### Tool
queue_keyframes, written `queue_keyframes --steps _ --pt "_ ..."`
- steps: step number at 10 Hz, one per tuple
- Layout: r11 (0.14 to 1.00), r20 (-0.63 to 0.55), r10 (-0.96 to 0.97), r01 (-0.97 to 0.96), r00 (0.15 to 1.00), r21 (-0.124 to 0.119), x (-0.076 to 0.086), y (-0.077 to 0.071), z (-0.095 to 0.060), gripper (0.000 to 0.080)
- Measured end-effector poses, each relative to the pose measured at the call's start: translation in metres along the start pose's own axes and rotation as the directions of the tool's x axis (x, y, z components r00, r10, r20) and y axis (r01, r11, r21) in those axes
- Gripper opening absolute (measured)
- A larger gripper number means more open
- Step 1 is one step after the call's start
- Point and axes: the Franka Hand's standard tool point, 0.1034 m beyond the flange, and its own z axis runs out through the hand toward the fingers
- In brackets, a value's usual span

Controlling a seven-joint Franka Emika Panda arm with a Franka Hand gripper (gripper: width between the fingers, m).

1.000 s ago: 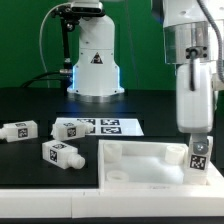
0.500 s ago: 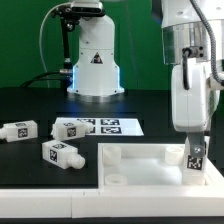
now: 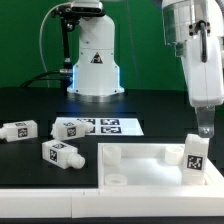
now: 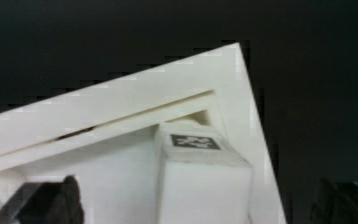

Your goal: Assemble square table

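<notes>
Square table top (image 3: 150,165), white rimmed plastic: found lying on black bench (image 3: 30,105) with one short white tagged leg (image 3: 197,158) upright in a corner socket, judged three loose legs (image 3: 20,130) (image 3: 72,128) (image 3: 62,153) left to fit, noted two-finger gripper (image 3: 204,130) released, jaws spread just above that standing leg

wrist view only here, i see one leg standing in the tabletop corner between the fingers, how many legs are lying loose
observer: three loose legs lie on the black table, off the tabletop toward the exterior view's left.
operator: is the hand clear of the standing one
observer: yes, the open hand hangs above the upright leg, not touching it.
operator: anything else near them
observer: the marker board lies flat beside one loose leg.
</notes>
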Motion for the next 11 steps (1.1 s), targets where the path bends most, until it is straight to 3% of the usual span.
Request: queue_keyframes --steps 6,9,11 --pt "0.999 -0.002 -0.052 0.052 0.999 -0.001 0.001 0.0 0.001 0.0649" --pt "0.949 -0.001 -0.316 0.316 0.949 0.005 0.039 -0.003 -0.015 0.0649" --pt "0.93 -0.003 -0.368 0.368 0.93 0.008 0.046 -0.007 -0.017 0.0649"
